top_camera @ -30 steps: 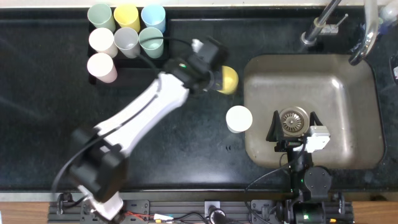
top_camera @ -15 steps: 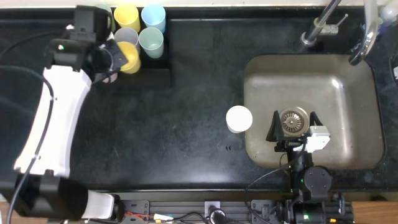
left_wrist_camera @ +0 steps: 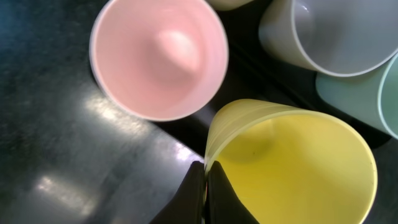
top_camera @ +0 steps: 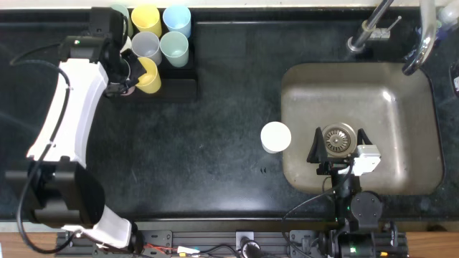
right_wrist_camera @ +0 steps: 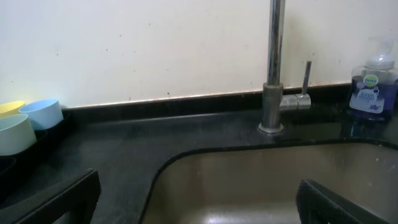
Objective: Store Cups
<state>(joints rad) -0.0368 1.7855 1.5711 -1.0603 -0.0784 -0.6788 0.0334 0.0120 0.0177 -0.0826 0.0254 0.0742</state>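
Yellow cup (left_wrist_camera: pixel 292 168) clamped by rim in left hand (left_wrist_camera: pixel 206 177), upright at rack's (top_camera: pixel 176 89) front row, just beside pink cup (left_wrist_camera: pixel 158 59); judged not yet seated. Grey cup (left_wrist_camera: pixel 329 31), mint cup (left_wrist_camera: pixel 385 93) already racked. White cup (top_camera: pixel 275 136) left on desk (top_camera: pixel 215 165) beside sink (top_camera: pixel 401 79). Right hand (top_camera: pixel 337 147) fingers apart, at sink. Since a second ago: left arm has carried yellow cup from mid-desk to rack; white cup, right arm unmoved.

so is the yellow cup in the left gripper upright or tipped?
Upright: the yellow cup's mouth faces up, rim pinched by the left gripper.
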